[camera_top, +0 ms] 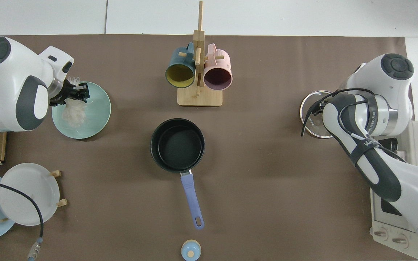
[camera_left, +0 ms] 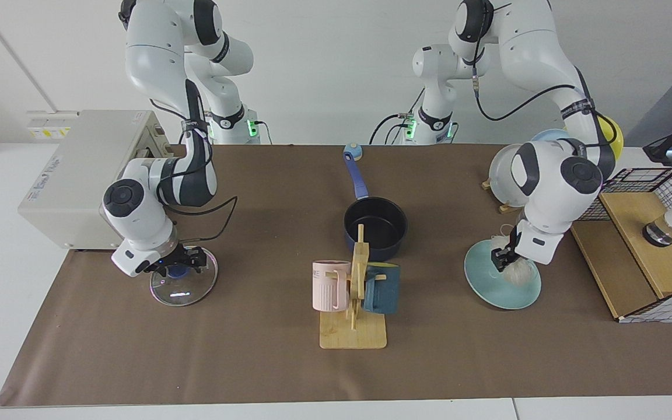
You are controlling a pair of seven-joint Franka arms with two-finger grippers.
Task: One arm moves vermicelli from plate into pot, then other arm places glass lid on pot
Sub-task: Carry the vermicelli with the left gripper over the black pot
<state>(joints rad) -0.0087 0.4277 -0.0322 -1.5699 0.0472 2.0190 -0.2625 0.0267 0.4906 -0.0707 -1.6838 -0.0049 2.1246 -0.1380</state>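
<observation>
Fingers of the left gripper (camera_left: 503, 257) pinch the white vermicelli (camera_left: 517, 273) over the plate (camera_left: 502, 294); the right gripper (camera_left: 179, 261) sits down at the glass lid (camera_left: 183, 283), fingers set widely about its blue knob.

Seen from the facing camera, the teal plate lies at 3 o'clock of the pot (camera_left: 375, 227), well apart, and the lid lies flat on the brown mat at 9 o'clock. From above, the noodle clump (camera_top: 73, 114) hangs from the gripper (camera_top: 79, 93) onto the plate's (camera_top: 98, 119) 9 o'clock side. Its black inside bare, the pot (camera_top: 177, 144) points its handle toward the arms' bases, beside the mug rack (camera_left: 354, 303).
</observation>
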